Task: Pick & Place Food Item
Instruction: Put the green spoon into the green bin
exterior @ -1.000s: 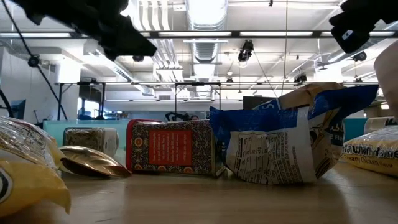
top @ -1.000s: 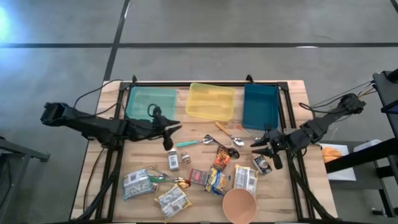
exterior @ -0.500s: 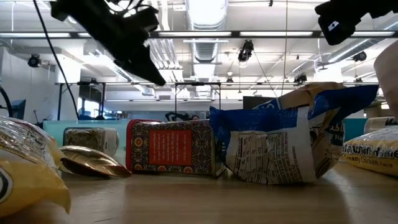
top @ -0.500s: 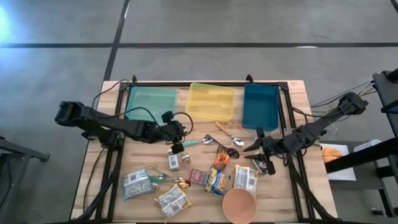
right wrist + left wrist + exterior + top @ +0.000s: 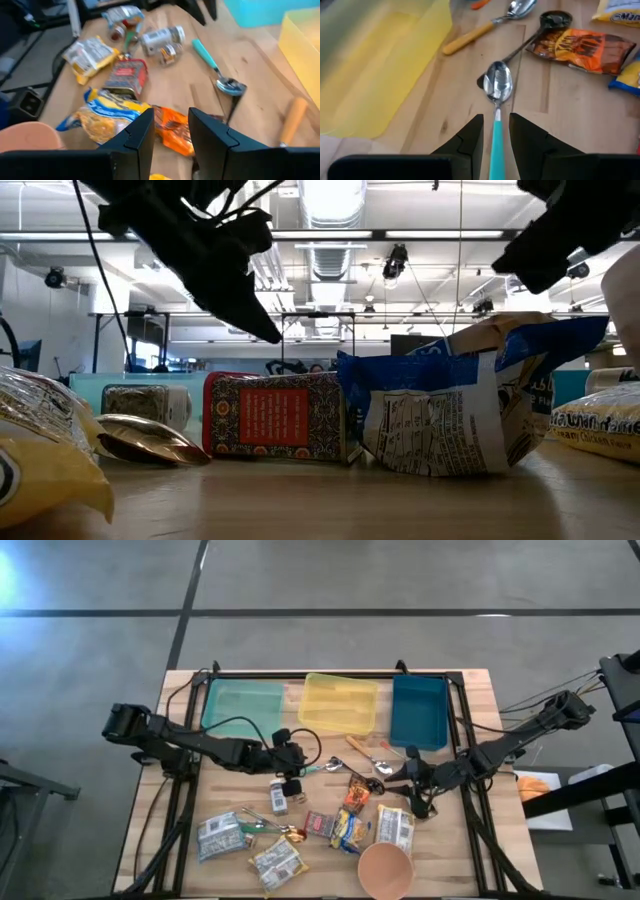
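Note:
Several food packets lie flat on the wooden table: an orange snack packet [image 5: 358,792] [image 5: 175,131], a yellow-and-blue one [image 5: 350,830] [image 5: 112,116] and a red one [image 5: 320,824]. A teal-handled spoon [image 5: 318,767] [image 5: 498,87] lies left of the orange packet. My left gripper [image 5: 297,773] [image 5: 496,136] hangs open over the spoon's handle, one finger on each side, without touching it. My right gripper [image 5: 398,783] [image 5: 171,134] is open above the table, just right of the orange packet, pointing toward it. Both grippers are bare.
Teal [image 5: 243,705], yellow [image 5: 340,702] and blue [image 5: 419,710] bins stand along the far edge. An orange-handled spoon [image 5: 480,31] lies just in front of the bins; a black spoon [image 5: 542,30], a small jar [image 5: 279,798], silver packets [image 5: 222,836] and a paper cup [image 5: 385,868] crowd the near half.
My left gripper has gone toward the table's right edge and down, tipping further downward, to stand over the teal spoon's handle. My right gripper has gone toward the left and down, nearer the orange packet. Nothing on the table has moved.

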